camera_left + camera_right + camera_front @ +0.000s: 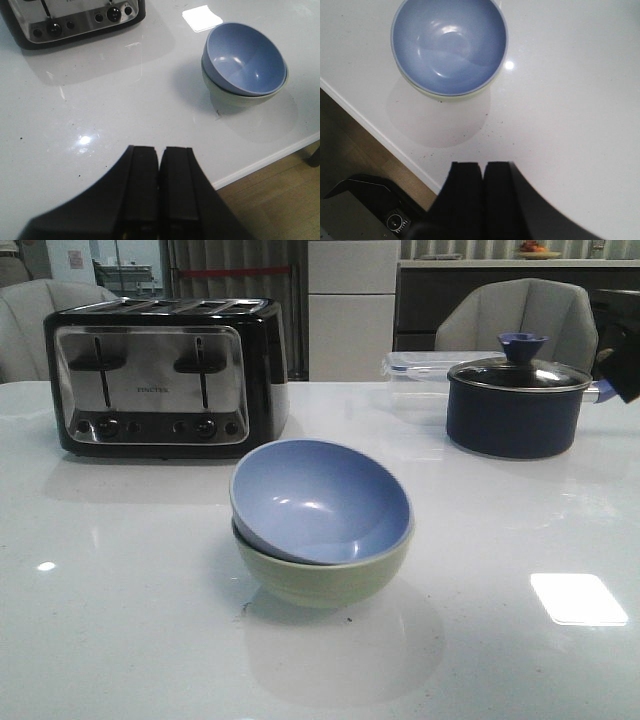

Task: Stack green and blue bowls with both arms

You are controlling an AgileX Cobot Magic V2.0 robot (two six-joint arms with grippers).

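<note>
The blue bowl [320, 500] rests tilted inside the green bowl [325, 575] at the middle of the white table [120, 620]. Both wrist views show the pair: blue bowl [246, 57] over green bowl [235, 97], and blue bowl [449, 42] with a sliver of green bowl [445, 96] under it. My left gripper [160, 152] is shut and empty, well back from the bowls near the table's front edge. My right gripper [483, 167] is also shut and empty, apart from the bowls. Neither gripper shows in the front view.
A black and chrome toaster [165, 375] stands at the back left. A dark navy lidded pot [515, 400] sits at the back right, with a clear plastic container [420, 375] behind it. The table's front edge [260, 162] and wooden floor show in the wrist views.
</note>
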